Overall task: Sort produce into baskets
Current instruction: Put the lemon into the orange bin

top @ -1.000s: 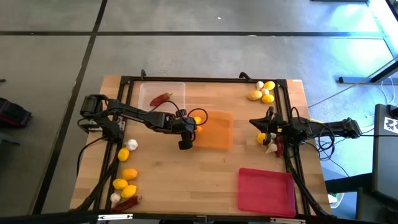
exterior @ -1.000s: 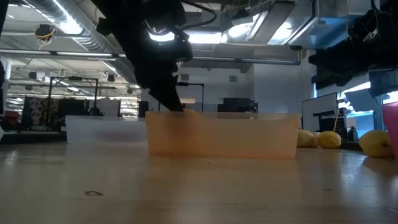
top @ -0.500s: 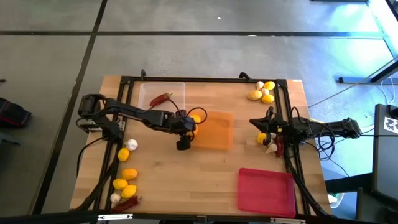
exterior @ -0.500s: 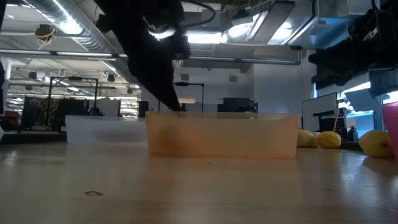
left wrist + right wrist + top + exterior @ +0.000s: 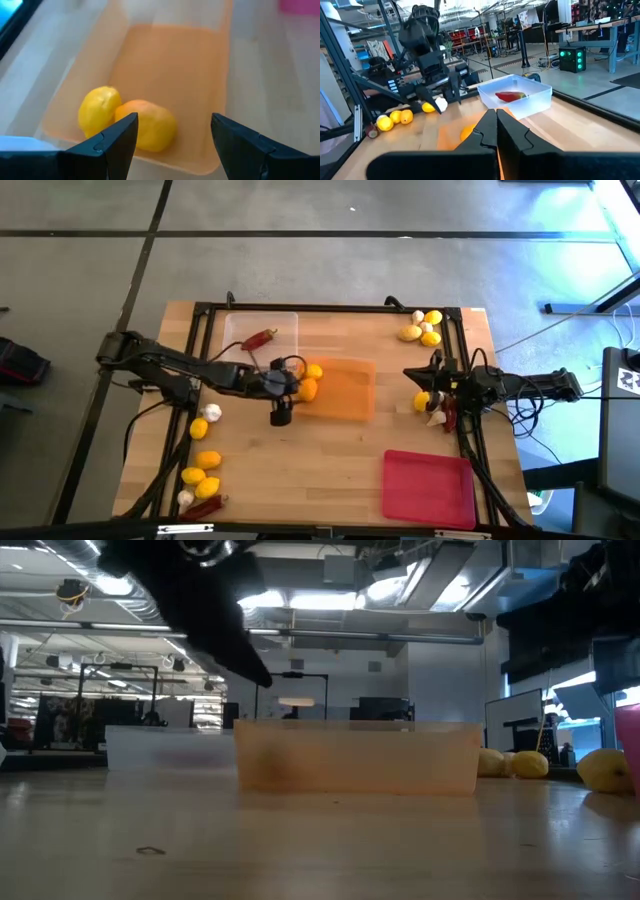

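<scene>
The left gripper hangs empty with fingers wide, two lemons just ahead of it in the orange tray — that drop looks finished — so next comes fetching another piece, the right gripper waiting closed.

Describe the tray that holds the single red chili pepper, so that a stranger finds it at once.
On the wooden table, look at the far left corner. The clear plastic tray lies there, beside the orange plastic tray. It alone is see-through, with one red chili pepper inside.

Left gripper spread empty; right gripper closed.
</scene>
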Tool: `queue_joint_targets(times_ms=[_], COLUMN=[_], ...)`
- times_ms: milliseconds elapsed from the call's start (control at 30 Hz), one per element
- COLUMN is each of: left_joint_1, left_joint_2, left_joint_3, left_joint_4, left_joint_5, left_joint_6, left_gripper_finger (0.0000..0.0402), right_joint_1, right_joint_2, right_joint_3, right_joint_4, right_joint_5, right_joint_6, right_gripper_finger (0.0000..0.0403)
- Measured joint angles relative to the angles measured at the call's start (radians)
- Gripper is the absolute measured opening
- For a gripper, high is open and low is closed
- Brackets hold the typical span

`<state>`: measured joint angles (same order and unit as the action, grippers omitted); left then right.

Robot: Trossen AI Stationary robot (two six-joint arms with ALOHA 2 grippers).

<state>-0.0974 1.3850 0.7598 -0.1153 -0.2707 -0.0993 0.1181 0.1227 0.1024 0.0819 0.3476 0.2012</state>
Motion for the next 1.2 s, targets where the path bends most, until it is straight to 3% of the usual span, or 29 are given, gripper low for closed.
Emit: queue_joint_targets(times_ms=[267,400,600,833,1200], left_joint_1=[-0.031,-0.041,-0.041,-0.047,-0.049], left_joint_2=[-0.133,-0.158,-0.159,-0.158,-0.158], left_joint_3=[-0.208,-0.264,-0.277,-0.277,-0.277], left_joint_4=[0.296,0.395,0.416,0.392,0.393], left_joint_5=[0.0,0.0,0.0,0.0,0.0], left_joint_6=[0.0,0.004,0.015,-0.026,-0.065], left_gripper_finger=[0.0246,0.0246,0.0246,0.0246,0.0246], right_joint_1=[0.0,0.0,0.0,0.0,0.0], right_joint_2=[0.17,0.295,0.485,0.68,0.893], right_joint_3=[0.165,0.294,0.507,0.684,0.739], right_joint_4=[-0.124,-0.278,-0.59,-0.848,-1.261], right_joint_5=[0.026,0.031,0.006,-0.125,-0.21], right_joint_6=[0.03,0.063,0.148,0.252,0.555], right_gripper_finger=[0.0005,0.0005,0.0005,0.0005,0.0005])
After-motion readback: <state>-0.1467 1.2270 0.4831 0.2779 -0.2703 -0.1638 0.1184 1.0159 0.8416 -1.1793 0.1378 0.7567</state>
